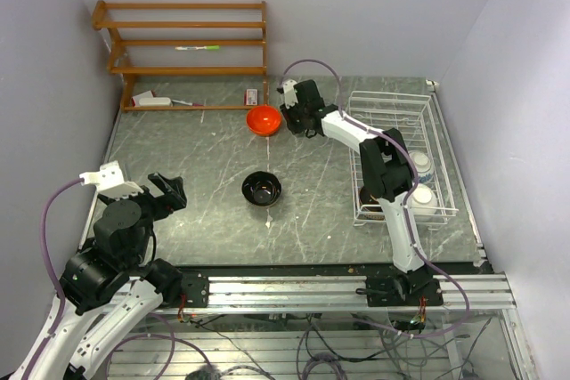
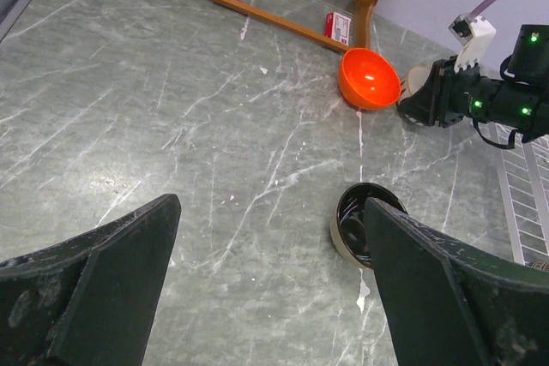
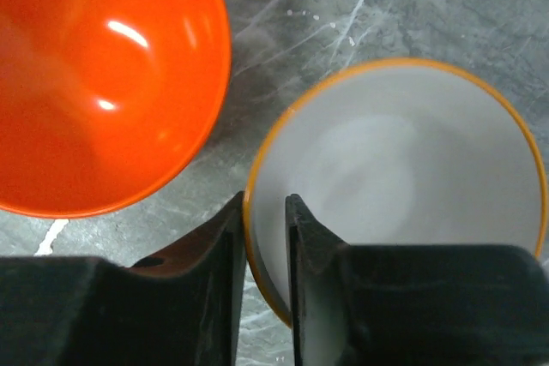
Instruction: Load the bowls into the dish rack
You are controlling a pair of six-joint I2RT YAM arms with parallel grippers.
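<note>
Round cream bowl (image 3: 403, 169) with a thin amber rim is on the grey marble-look worktop (image 1: 196, 157), far side, between the bright orange-red round bowl (image 3: 94, 75) and the white wire dish rack (image 1: 389, 93). My right end effector (image 3: 264, 207) straddles its near rim, one finger inside and one outside, pinching the wall. A rim grip makes sense to me, since the bowl is too wide to span across. The orange-red bowl lies just beside the cream one with a sliver of worktop between, so reaching in from the rack side keeps the fingers off it. From overhead the cream bowl is hidden under the wrist. It looks not yet lifted, but the wrist view is too close to be sure.

Glossy black round bowl (image 1: 262, 189) stands upright alone mid-worktop, well apart from the other two. Two pale bowls (image 1: 419, 164) are in the rack by its right wall, partly behind my right arm.

Left end effector (image 1: 165, 191) hangs over the near-left worktop, fingers spread wide and holding nothing, out of the right arm's way and facing the black bowl.

My read is that the next move is lift, carry right, clear the rack wall. The risk is that the bowl swings in the rim pinch or clips the orange-red one.
</note>
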